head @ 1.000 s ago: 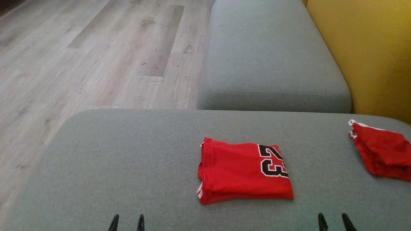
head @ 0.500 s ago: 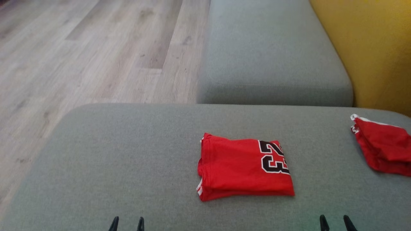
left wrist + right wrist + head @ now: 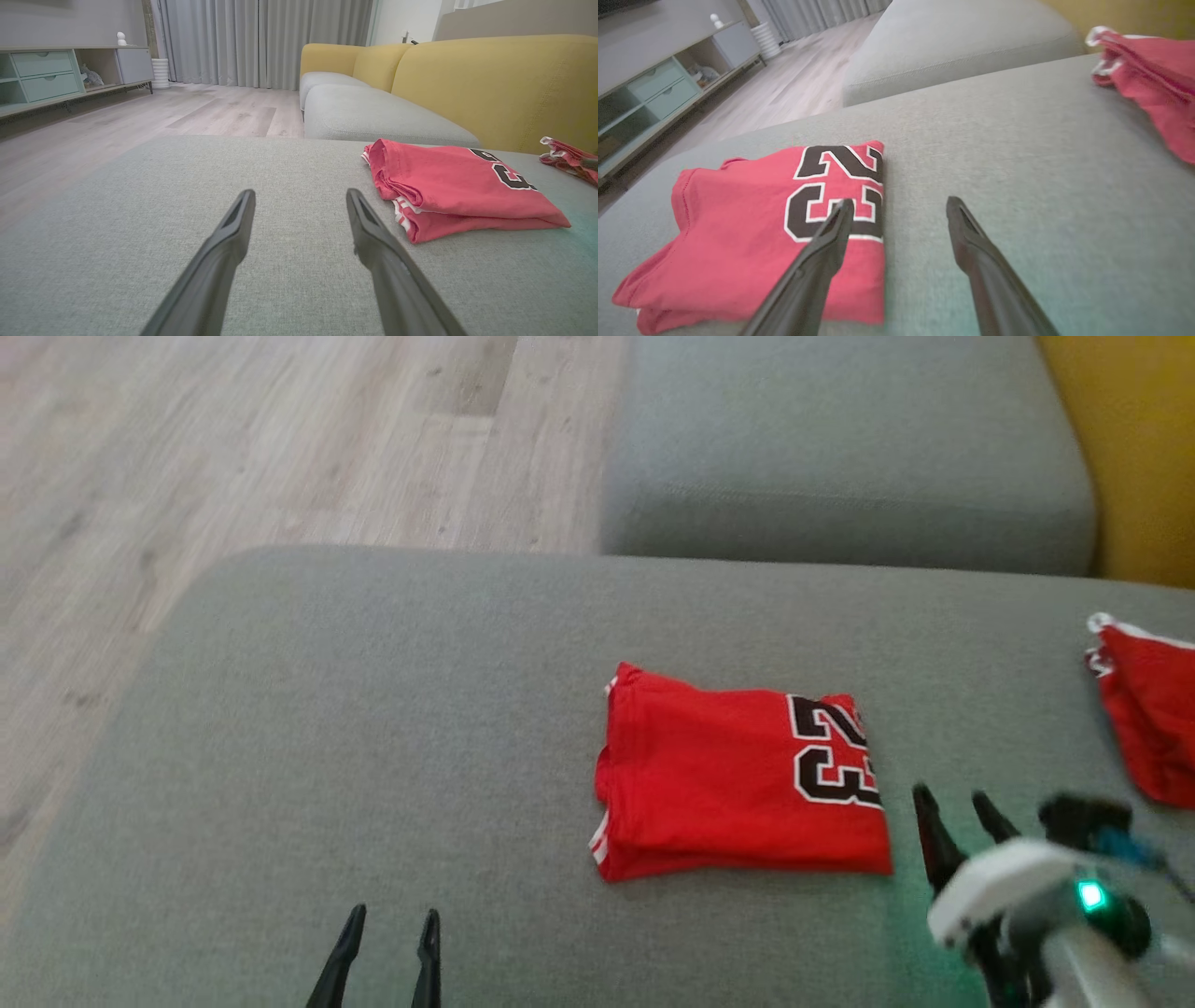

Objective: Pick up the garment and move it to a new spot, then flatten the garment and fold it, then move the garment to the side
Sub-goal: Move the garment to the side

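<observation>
Head view: the folded red jersey (image 3: 738, 775) lies flat on the grey seat cushion (image 3: 373, 728), right of centre. The left tool (image 3: 394, 917) sits at 7 o'clock from it, well apart, jaws wide and empty; the right tool (image 3: 950, 795) stands just beside the jersey's 3 o'clock edge, jaws wide, holding nothing; a second red cloth (image 3: 1148, 709) lies at 2 o'clock, apart.

Left wrist view: jaws wide over bare cushion; jersey at 2 o'clock, stacked layers showing along its near edge.

Right wrist view: jaws wide; jersey at 9 o'clock, its numbered edge behind the left finger; contact cannot be determined.

Handling, estimated: light, soft, limp; the layers are likely to slip apart if lifted by one ply; pinch through all layers at the thick folded edges, one tool per side.
</observation>
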